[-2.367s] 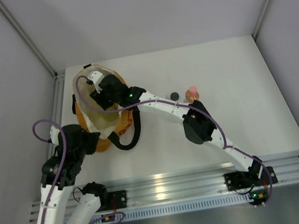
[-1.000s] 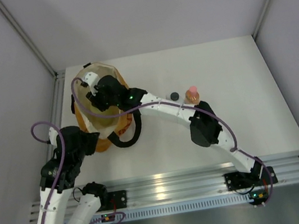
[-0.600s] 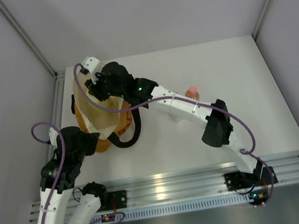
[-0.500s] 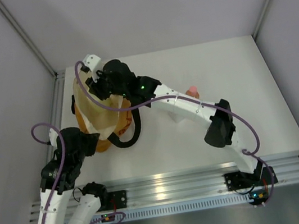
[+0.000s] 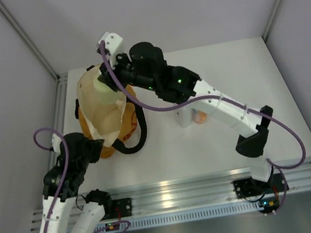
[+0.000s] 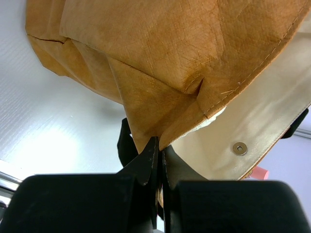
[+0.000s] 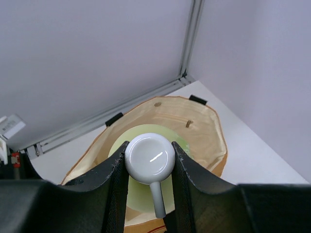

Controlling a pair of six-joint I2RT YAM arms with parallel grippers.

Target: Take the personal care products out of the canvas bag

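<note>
Overhead, the right gripper (image 7: pixel 148 154) has its jaws pinching the green bottle (image 5: pixel 102 85) at its white cap (image 7: pixel 149 158), holding it over the open mouth of the canvas bag (image 5: pixel 103 116). The left gripper (image 6: pixel 159 154) has its jaws pressed together on the bag's near edge. An orange bottle (image 5: pixel 200 117) sits on the tabletop (image 5: pixel 237 74), well apart from the bag and half hidden by the right arm.

My white worktop (image 5: pixel 244 79) sits boxed in by plain grey walls (image 5: pixel 156 10) with slim metal corner posts (image 5: pixel 25 39), and a ribbed aluminium rail (image 5: pixel 179 192) runs along its near edge.
</note>
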